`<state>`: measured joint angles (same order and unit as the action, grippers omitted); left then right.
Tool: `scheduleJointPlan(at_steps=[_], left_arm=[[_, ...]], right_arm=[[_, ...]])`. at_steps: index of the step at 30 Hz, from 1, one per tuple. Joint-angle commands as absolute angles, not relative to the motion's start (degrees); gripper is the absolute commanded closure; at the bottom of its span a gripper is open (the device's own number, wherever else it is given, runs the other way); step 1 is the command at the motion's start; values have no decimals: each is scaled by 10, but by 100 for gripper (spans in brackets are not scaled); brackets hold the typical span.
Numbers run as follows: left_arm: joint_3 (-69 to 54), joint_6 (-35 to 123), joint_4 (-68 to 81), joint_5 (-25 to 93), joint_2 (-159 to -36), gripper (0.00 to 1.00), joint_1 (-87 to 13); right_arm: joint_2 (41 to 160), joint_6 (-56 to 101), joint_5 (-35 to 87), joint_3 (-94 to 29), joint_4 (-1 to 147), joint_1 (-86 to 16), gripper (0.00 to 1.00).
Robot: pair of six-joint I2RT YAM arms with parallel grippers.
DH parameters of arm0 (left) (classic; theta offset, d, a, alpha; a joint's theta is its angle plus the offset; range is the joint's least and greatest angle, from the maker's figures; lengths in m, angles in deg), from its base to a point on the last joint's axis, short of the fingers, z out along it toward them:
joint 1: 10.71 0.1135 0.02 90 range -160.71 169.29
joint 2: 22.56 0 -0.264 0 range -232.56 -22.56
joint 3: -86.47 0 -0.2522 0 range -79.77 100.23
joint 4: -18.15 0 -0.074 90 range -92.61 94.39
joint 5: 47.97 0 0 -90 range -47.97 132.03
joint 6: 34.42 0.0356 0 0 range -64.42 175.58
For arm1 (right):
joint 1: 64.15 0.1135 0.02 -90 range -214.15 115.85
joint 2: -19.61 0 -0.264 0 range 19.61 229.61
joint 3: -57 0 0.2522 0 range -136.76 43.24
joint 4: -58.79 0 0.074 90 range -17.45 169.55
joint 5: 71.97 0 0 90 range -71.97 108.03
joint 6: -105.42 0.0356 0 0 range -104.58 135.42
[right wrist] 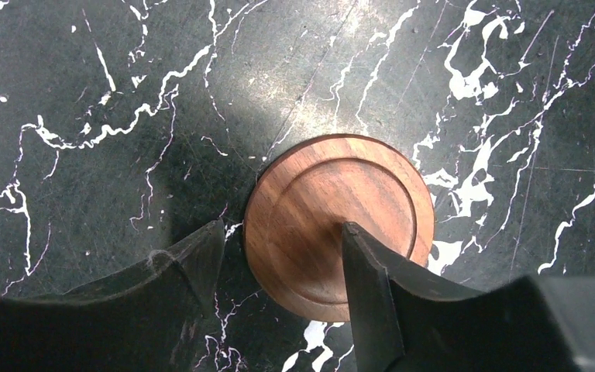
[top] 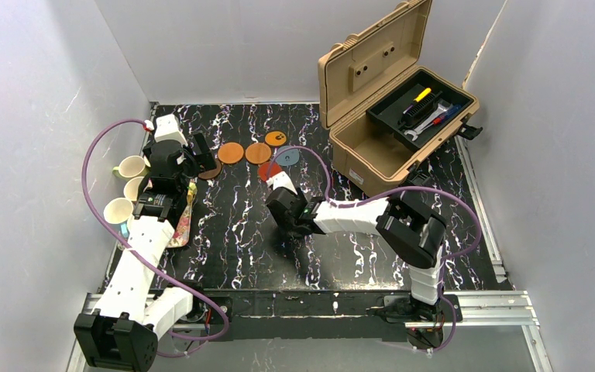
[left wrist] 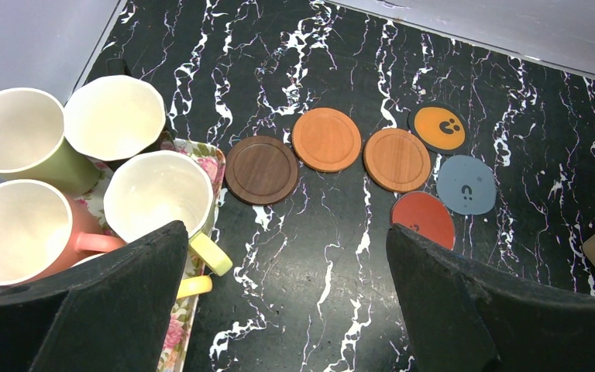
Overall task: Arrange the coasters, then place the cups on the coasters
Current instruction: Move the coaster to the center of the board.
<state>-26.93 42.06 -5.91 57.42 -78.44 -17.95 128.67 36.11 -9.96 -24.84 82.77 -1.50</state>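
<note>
**Top view:** Six coasters (top: 231, 153) lay flat in a loose arc at the back-middle of the black marbled worktop (top: 225, 248). The red coaster (top: 266, 175) was half hidden by the right arm. The cups (top: 132, 167) stood upright, mouths up, at far left by the floral tray (top: 180, 232). An open tan toolbox (top: 356, 167) sat back right with hand tools in its black insert. The right gripper (top: 290, 226) pointed down mid-worktop, and what lay under it was hidden here.

**Left wrist:** The left gripper (left wrist: 285, 232) had its jaws spread wide over bare worktop with nothing between them. This view showed the coaster marks most clearly:
- The orange coaster (left wrist: 439, 128) carried dark dots.
- The grey-blue coaster (left wrist: 466, 184) and the red one each carried a small mark.
- None of the marks read as writing.

The dark brown coaster (left wrist: 262, 170) sat just beside the tray. The yellow cup (left wrist: 159, 194) had its handle pointing lower right.

**Right wrist:** Only this view showed the seventh disc, a wooden coaster (right wrist: 318, 194). It lay flat, apart from the arc, and being round it had no long axis. The jaws were parted, with one tip just off the disc's left rim and the other over its centre. Contact could not be told.
</note>
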Motion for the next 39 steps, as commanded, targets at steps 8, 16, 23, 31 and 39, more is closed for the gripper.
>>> scheduleJointPlan(at_steps=[8,16,23,31,39], left_arm=[[-273,419,-57,572,-778,2,-182],[-272,418,-58,572,-776,2,-183],[-272,418,-59,572,-775,2,-183],[-272,418,-59,571,-774,2,-183],[-272,418,-58,571,-773,2,-183]], right_arm=[[1291,397,-161,-242,860,-31,41],[1266,424,-181,-201,871,-41,43],[1240,442,-189,-166,879,-66,44],[1211,463,-188,-126,888,-91,44],[1178,490,-192,-78,906,-100,44]])
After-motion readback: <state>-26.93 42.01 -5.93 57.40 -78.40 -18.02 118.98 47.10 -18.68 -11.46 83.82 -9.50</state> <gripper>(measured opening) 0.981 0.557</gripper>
